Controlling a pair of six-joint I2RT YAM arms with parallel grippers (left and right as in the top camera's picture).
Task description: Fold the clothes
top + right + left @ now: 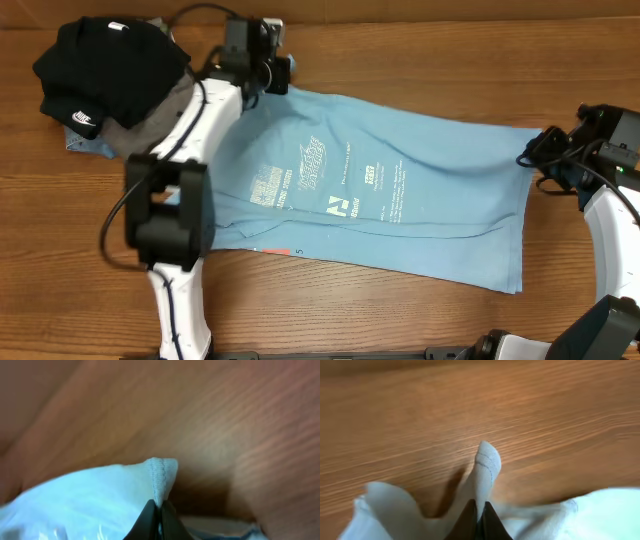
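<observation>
Sky-blue, seen from overhead: one t-shirt spread nearly flat across the middle of the wooden table, white print facing up. Several other garments heaped at the far left corner, one black garment atop one grey garment and some blue denim, just beside the shirt's left end. Two arms, one at each end: left gripper on the shirt's upper left corner, right gripper on its right edge. From the left wrist: two dark fingertips pressed together at the bottom edge, pinching one stitched peak of pale cloth lifted off the wood. From the right wrist: much the same, two fingers closed tight on one ribbed blue hem corner, standing upright above the table.
</observation>
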